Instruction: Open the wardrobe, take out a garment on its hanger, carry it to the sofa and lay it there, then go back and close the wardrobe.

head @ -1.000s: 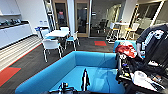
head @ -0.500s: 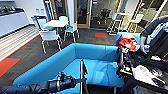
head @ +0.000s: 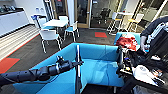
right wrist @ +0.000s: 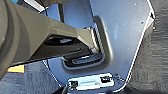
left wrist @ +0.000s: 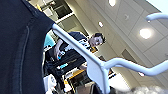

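L arm reaching in from 8 o'clock, left gripper [head: 79,63] clamped on hanger [left wrist: 100,68], black garment [head: 77,82] hanging edge-on over blue sofa [head: 100,67], orange garment [head: 127,42] at 2 o'clock on sofa back, R jaws: can't tell, person [head: 150,32] at 3 o'clock

sofa [head: 100,67] directly ahead | left arm [head: 37,73] reaches over its near side | table [head: 56,23] with chairs [head: 50,36] behind, left | person [head: 152,35] at right (beside the sofa's end)
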### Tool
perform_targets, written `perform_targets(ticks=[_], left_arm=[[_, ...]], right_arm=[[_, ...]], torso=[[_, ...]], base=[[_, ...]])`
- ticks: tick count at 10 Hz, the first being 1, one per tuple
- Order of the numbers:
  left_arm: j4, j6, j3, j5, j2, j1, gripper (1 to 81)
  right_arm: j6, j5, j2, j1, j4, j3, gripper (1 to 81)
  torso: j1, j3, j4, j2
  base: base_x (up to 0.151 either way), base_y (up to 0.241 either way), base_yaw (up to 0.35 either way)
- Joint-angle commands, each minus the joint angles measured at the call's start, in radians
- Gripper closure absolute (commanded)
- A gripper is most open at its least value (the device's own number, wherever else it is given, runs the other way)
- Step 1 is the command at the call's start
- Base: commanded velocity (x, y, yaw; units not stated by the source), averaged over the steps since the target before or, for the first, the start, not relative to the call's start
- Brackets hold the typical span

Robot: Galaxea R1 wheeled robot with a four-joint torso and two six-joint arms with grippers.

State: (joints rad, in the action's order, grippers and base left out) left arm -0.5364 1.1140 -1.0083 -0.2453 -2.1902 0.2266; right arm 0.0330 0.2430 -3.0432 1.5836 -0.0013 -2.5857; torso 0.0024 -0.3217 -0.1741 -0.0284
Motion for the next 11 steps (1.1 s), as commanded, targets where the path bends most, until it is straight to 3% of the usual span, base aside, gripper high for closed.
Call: perform_targets(ticks=[1, 6, 11], left_arm=[[-0.016, 0.076, -0.081, -0.054, -0.072, -0.215, 81.1], [0.015, 0.09, -0.245, -0.04, -0.286, -0.302, 81.1], [0.016, 0.127, -0.406, -0.014, -0.257, -0.361, 81.1]], right_arm=[[0.002, -0.064, -0.011, -0.004, -0.011, -0.005, 1.0], [0.001, -0.067, -0.03, -0.007, -0.009, -0.042, 1.0], [0.001, -0.07, -0.031, -0.01, -0.009, -0.042, 1.0]], torso=[[0.0, 0.0, 0.0, 0.0], [0.0, 0.0, 0.0, 0.0], [0.0, -0.001, 0.0, 0.0]], base=[[0.0, 0.0, 0.0], [0.0, 0.0, 0.0], [0.0, 0.0, 0.0]])
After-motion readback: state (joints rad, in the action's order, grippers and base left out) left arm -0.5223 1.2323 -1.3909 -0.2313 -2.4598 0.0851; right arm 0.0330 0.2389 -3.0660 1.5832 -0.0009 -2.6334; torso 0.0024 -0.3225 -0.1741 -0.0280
